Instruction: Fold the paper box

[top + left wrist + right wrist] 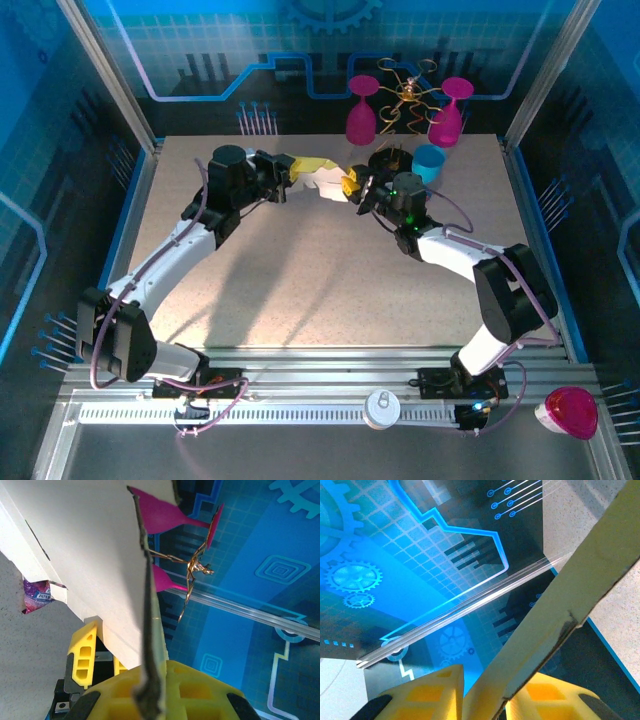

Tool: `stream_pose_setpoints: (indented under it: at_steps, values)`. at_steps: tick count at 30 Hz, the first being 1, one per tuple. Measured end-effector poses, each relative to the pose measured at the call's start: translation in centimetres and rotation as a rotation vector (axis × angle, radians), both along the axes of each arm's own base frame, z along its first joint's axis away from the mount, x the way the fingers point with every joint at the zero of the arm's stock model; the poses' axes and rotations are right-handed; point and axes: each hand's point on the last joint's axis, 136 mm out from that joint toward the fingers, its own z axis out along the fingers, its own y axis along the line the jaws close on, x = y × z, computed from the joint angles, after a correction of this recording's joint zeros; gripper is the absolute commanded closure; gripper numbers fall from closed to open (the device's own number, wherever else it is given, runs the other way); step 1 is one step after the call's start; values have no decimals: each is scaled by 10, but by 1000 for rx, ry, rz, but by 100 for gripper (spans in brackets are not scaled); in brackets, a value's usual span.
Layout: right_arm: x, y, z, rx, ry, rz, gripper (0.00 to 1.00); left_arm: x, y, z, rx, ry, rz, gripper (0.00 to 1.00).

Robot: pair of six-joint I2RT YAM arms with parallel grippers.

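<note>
1. The left gripper (288,172) is clamped tight on one edge of the paper box (318,176), with the pale sheet rising ahead of its yellow fingers (200,685).
2. The right gripper (352,186) is closing on the opposite flap, which is between its fingers (425,690) but not yet pinched.
3. The box spans the gap between both claws.
4. A blue cup (429,162) stands just beyond the right claw.

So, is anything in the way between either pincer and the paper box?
Nothing visible. The left pincer and the right pincer each already have an edge of the paper box between their fingers. The blue cup stands off to the side, clear of the card.
</note>
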Motion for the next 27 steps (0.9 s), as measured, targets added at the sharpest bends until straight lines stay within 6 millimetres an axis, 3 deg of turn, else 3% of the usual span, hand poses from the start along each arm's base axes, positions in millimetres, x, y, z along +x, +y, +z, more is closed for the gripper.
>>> stream_pose_setpoints:
  at_steps: [10, 15, 16, 19, 20, 24, 27]
  values:
    - [3, -2, 4, 6, -9, -15, 82, 0, 2, -6, -7, 1, -5, 100]
    - [5, -4, 8, 13, -13, -35, 93, 0, 3, -11, -18, 11, -7, 100]
    - [6, -5, 8, 14, -11, -40, 96, -1, 3, -13, -20, 16, -9, 94]
    - [7, -7, 8, 17, -9, -53, 100, -1, 6, -21, -14, 30, -3, 47]
    - [7, -7, 9, 15, -9, -55, 100, 0, 8, -25, -10, 40, 6, 38]
    - [2, -13, 16, 2, 5, -79, 100, -7, 24, -36, 43, 87, 38, 21]
    - [-5, -23, 38, -6, 7, -109, 100, -23, 43, -34, 100, 109, 81, 20]
